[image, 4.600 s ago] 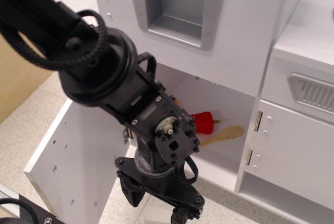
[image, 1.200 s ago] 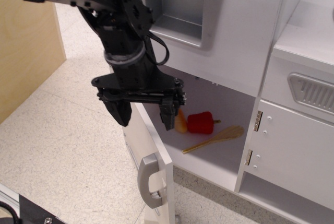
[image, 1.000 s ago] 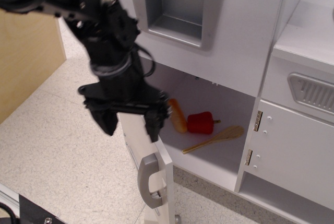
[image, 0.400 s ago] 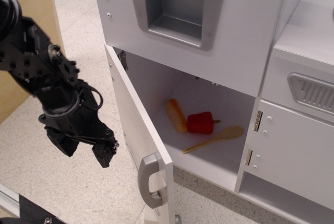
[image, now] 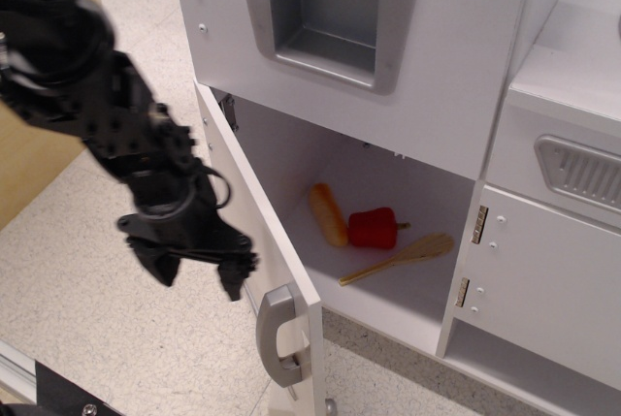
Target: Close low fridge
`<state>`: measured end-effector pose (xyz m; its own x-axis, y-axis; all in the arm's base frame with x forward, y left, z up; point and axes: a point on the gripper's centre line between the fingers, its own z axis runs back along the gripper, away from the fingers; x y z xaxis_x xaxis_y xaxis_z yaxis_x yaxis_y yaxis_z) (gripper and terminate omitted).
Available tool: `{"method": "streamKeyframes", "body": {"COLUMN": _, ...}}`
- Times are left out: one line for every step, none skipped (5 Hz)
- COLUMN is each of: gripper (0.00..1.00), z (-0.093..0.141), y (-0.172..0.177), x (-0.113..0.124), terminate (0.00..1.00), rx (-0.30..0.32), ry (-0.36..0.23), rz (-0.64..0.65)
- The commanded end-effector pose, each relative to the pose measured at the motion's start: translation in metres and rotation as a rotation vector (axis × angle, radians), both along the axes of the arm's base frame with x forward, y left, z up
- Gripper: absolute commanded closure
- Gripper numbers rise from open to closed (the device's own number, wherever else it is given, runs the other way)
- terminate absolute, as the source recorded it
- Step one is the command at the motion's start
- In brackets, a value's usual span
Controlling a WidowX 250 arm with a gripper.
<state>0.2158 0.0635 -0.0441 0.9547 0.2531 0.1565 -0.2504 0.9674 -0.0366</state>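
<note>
The black gripper point(image: 199, 272), fingers spread and holding nothing, hangs just beside the outer face of the low fridge's flat white door point(image: 254, 241). Best to press that face near the grey bar handle point(image: 277, 336), pushing steadily until the door seats.

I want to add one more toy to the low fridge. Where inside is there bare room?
The shelf is bare along its front edge, before the wooden spoon. The middle is crowded: bread roll, red pepper and spoon. The gripper hangs outside the door.

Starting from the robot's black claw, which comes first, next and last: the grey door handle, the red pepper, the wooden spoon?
From the end effector:
1. Grey door handle, just to its lower right on the fridge door.
2. Red pepper, inside the compartment.
3. Wooden spoon, further right.
</note>
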Motion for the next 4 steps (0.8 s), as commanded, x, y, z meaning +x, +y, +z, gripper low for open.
{"method": "streamKeyframes", "body": {"gripper": 0.00, "z": -0.009, "y": -0.028, "x": 0.019, "terminate": 0.00, "rx": 0.010, "ry": 0.008, "rz": 0.040}}
{"method": "streamKeyframes", "body": {"gripper": 0.00, "z": -0.012, "y": -0.049, "x": 0.031, "terminate": 0.00, "rx": -0.023, "ry": 0.021, "rz": 0.070}}
{"method": "streamKeyframes", "body": {"gripper": 0.00, "z": -0.016, "y": -0.065, "x": 0.047, "terminate": 0.00, "rx": -0.035, "ry": 0.020, "rz": 0.088}}
{"method": "streamKeyframes", "body": {"gripper": 0.00, "z": -0.016, "y": -0.076, "x": 0.061, "terminate": 0.00, "rx": -0.055, "ry": 0.013, "rz": 0.099}}
